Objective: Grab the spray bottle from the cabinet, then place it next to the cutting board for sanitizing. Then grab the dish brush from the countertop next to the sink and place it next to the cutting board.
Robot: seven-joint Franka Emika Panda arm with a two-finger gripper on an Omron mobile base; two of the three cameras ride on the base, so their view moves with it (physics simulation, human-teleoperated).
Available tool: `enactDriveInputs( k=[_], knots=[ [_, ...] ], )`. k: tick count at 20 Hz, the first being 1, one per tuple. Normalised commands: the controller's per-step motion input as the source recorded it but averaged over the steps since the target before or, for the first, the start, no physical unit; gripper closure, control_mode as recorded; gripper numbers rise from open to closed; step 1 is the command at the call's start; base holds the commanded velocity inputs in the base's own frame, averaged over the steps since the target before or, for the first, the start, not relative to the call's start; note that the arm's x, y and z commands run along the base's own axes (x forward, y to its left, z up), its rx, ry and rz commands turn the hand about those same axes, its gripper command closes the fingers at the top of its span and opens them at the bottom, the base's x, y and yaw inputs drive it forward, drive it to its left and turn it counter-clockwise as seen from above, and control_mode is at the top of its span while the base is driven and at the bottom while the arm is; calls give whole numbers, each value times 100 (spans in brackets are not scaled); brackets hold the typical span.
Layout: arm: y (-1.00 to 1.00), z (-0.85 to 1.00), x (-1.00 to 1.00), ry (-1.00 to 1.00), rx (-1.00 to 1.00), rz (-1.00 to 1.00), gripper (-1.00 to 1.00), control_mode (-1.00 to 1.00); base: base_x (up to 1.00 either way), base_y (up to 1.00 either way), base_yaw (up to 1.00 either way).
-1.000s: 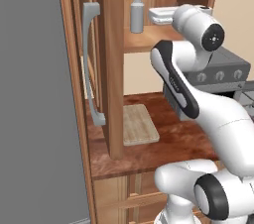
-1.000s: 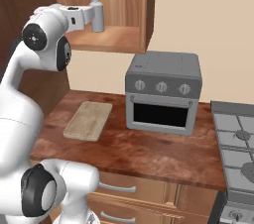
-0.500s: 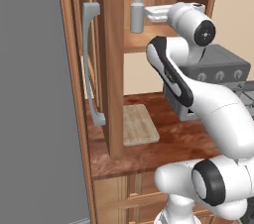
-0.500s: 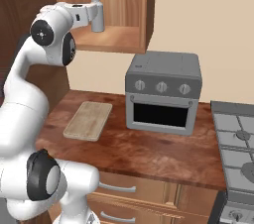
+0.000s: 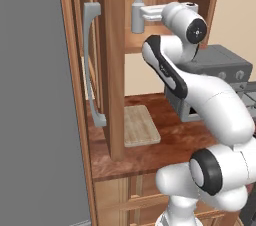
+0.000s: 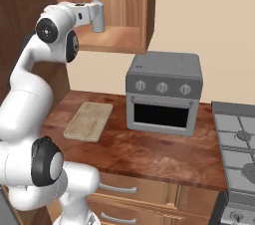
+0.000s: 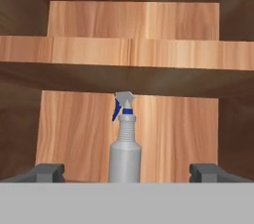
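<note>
No legible text, labels, brands, numbers or signs appear on any surface. The spray bottle (image 7: 125, 144) is unmarked, the toaster oven (image 6: 164, 92) shows plain knobs without readable markings, and the cabinet (image 5: 114, 60) carries wood grain alone.

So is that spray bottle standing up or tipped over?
Upright: the spray bottle stands on the cabinet shelf, nozzle on top.

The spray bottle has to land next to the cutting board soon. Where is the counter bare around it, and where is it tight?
Bare countertop lies between the cutting board and the toaster oven, and in front of both toward the counter edge. It is tight on the board's far side, where the cabinet wall and open door stand close.
</note>
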Motion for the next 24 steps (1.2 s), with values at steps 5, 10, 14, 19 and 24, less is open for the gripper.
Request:
enactDriveInputs(
  k=[5,10,14,19,24],
  knots=[
    [3,-6,41,1,0,0,-100,-100,0,0,0],
    [0,0,34,5,0,0,-100,-100,0,0,0],
    [6,-1,40,5,0,0,-100,-100,0,0,0],
    [5,0,35,1,0,0,-100,-100,0,0,0],
    [0,0,26,0,0,0,-100,-100,0,0,0]
  ],
)
